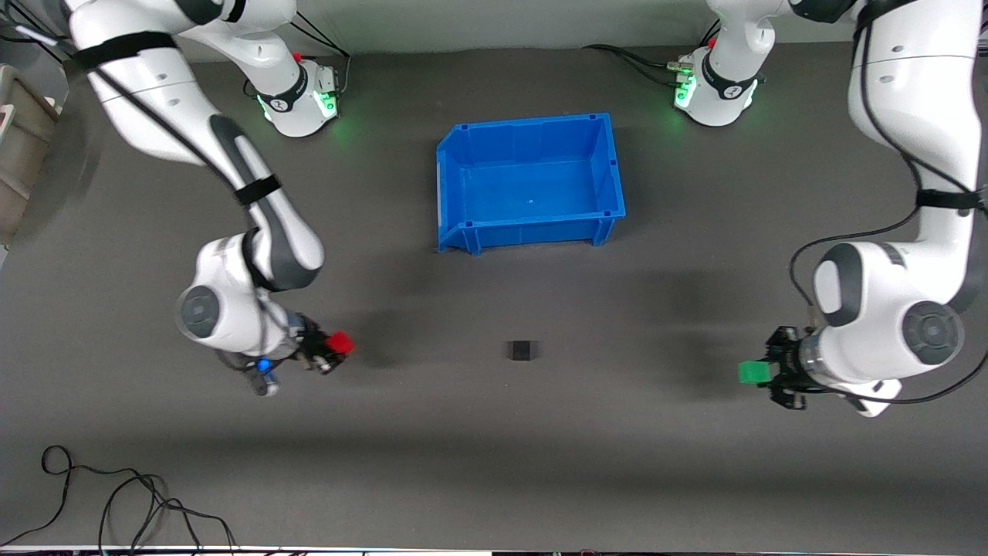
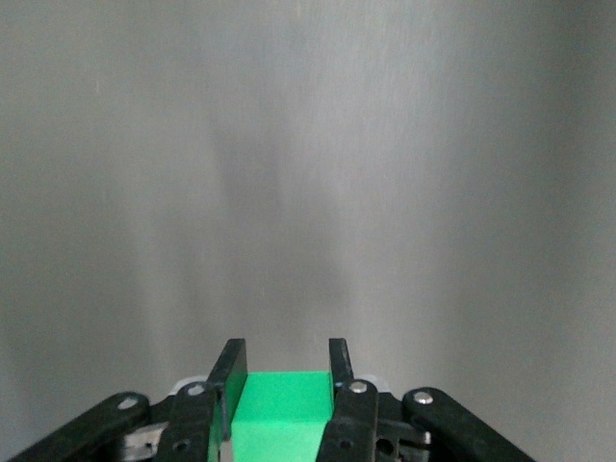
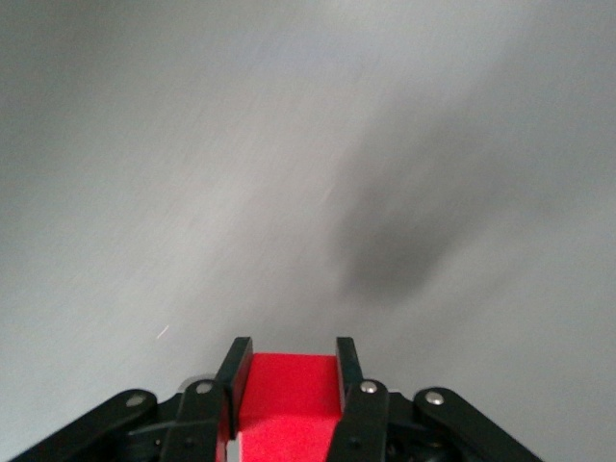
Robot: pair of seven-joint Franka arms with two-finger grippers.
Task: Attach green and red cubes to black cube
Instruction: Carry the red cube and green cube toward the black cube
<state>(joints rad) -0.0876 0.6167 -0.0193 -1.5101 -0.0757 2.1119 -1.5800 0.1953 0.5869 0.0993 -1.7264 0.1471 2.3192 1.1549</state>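
The black cube (image 1: 522,350) rests alone on the dark table, nearer to the front camera than the blue bin. My left gripper (image 1: 760,374) is shut on the green cube (image 1: 752,373) toward the left arm's end of the table; in the left wrist view the green cube (image 2: 283,409) sits clamped between the two black fingers (image 2: 229,371). My right gripper (image 1: 333,347) is shut on the red cube (image 1: 340,343) toward the right arm's end; the right wrist view shows the red cube (image 3: 289,390) held between its fingers (image 3: 234,368). Both held cubes are well apart from the black cube.
An open blue bin (image 1: 454,165) stands mid-table, farther from the front camera than the black cube, with nothing inside. Loose black cables (image 1: 116,494) lie near the front edge at the right arm's end. A beige object (image 1: 19,139) sits at that end's table edge.
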